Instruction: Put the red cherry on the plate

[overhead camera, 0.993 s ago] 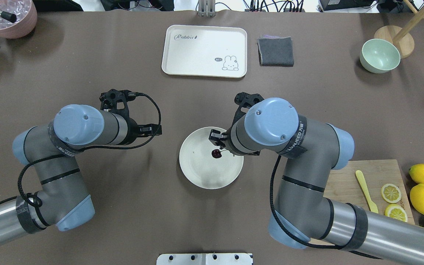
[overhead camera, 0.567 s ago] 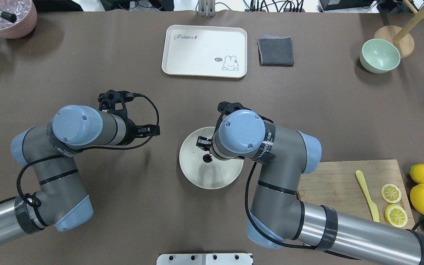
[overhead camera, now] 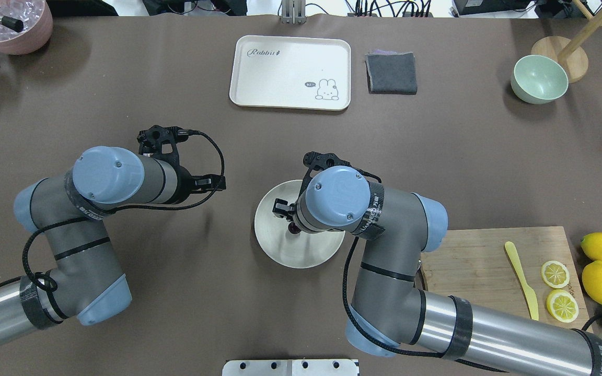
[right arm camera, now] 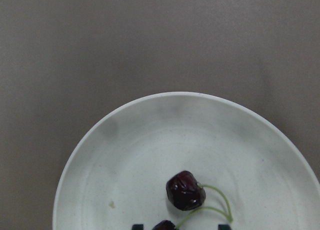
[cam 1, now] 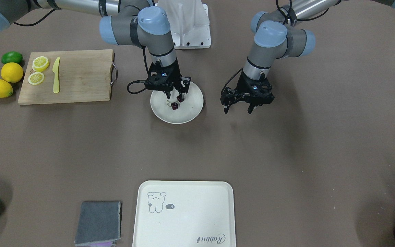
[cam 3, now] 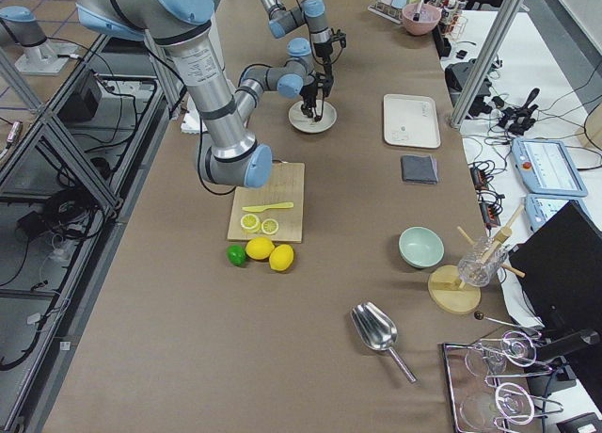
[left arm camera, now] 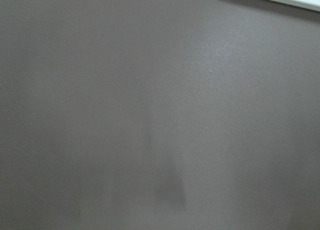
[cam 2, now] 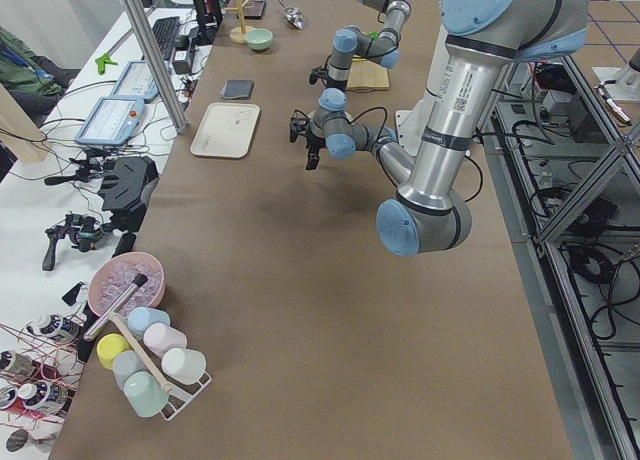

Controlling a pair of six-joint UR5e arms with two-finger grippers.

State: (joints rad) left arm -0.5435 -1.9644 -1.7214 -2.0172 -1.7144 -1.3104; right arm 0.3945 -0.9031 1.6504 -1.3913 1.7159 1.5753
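The pair of tiny dark red glossy cherries (right arm camera: 185,190) is lying on the round cream-white plate (right arm camera: 125,140). One fruit is sitting low in the wrist view and the other at its bottom edge, so the pair is running upward and slightly right, with thin green stems arcing off rightward. Bare plate is spreading above and left, the rim well apart. My right gripper (cam 1: 173,97) is hovering just over the cherries, jaws parted around the lower fruit. My left gripper (cam 1: 238,109) is hanging wide open over the brown table (cam 1: 286,154).
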